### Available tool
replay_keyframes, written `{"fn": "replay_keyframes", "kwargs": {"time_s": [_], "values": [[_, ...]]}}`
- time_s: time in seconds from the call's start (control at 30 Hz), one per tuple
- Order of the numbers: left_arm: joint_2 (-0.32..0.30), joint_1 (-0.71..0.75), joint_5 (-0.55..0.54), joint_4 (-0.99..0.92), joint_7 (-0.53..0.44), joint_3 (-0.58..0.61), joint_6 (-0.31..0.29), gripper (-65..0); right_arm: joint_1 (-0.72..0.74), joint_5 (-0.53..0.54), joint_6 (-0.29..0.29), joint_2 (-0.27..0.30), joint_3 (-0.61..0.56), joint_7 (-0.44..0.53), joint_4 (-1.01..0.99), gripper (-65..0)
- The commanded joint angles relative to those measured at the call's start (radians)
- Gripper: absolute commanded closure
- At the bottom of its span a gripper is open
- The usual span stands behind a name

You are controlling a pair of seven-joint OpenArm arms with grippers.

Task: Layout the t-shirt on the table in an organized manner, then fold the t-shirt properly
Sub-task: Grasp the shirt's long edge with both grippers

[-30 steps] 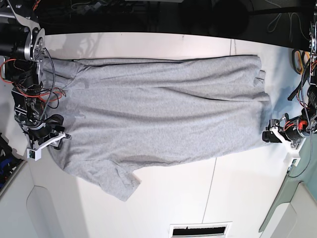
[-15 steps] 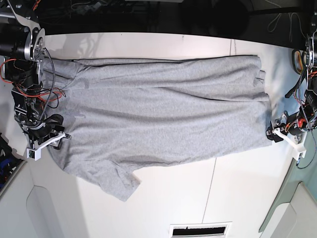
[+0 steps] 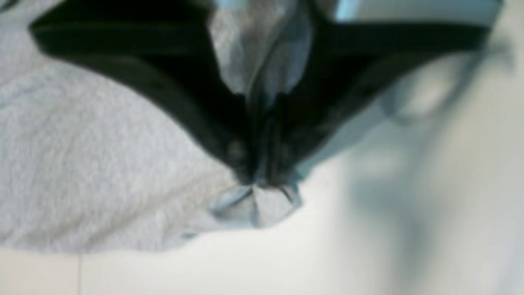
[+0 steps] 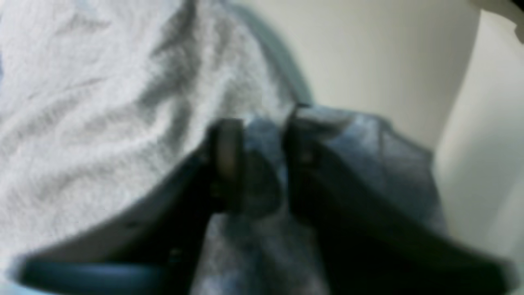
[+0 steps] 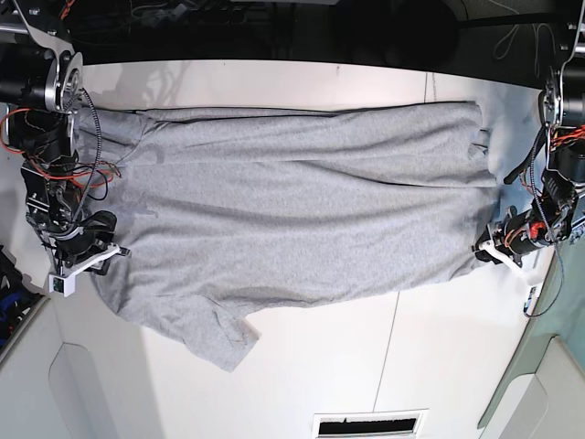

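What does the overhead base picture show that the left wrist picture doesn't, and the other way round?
Only the base view shows the whole t-shirt spread across the table, one sleeve sticking out, and the right pincer at the opposite end.

Only the left wrist view shows, close up, the left pincer shut on a bunched corner of cloth.

Both show grey shirt fabric, white tabletop and the left pincer at the shirt's edge.

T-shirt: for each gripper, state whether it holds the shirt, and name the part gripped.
The left gripper is shut on the t-shirt at a bottom hem corner. The right gripper has shoulder-end fabric bunched between its fingers; a firm grip cannot be told.
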Motion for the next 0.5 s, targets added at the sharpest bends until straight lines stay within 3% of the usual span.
{"fn": "replay_keyframes", "kwargs": {"time_s": [0.0, 0.03, 0.17, 0.27, 0.37, 0.47], "values": [[-0.011, -0.013, 0.012, 0.004, 0.035, 0.002, -0.029, 0.0, 0.031, 0.003, 0.006, 0.011, 0.002, 0.023, 0.027, -4.7], [-0.013, -0.013, 0.010, 0.007, 0.048, 0.002, -0.055, 0.0, 0.031, 0.004, 0.006, 0.011, 0.002, 0.023, 0.035, 0.0], [-0.024, -0.013, -0.097, 0.053, 0.180, 0.002, -0.158, 0.0, 0.030, -0.026, 0.007, 0.016, 0.002, 0.022, 0.092, 0.0], [-0.041, -0.005, -0.222, 0.112, 0.295, 0.002, -0.158, 0.0, 0.022, -0.061, 0.007, 0.026, 0.002, -0.021, 0.156, 0.0], [-0.077, 0.010, -0.340, 0.177, 0.365, 0.002, -0.158, 0.0, -0.010, -0.060, 0.007, 0.050, 0.002, -0.105, 0.244, 0.0], [-0.117, 0.021, -0.412, 0.227, 0.423, 0.002, -0.158, 0.0, -0.071, -0.053, 0.011, 0.082, 0.002, -0.120, 0.342, 0.0]]}}
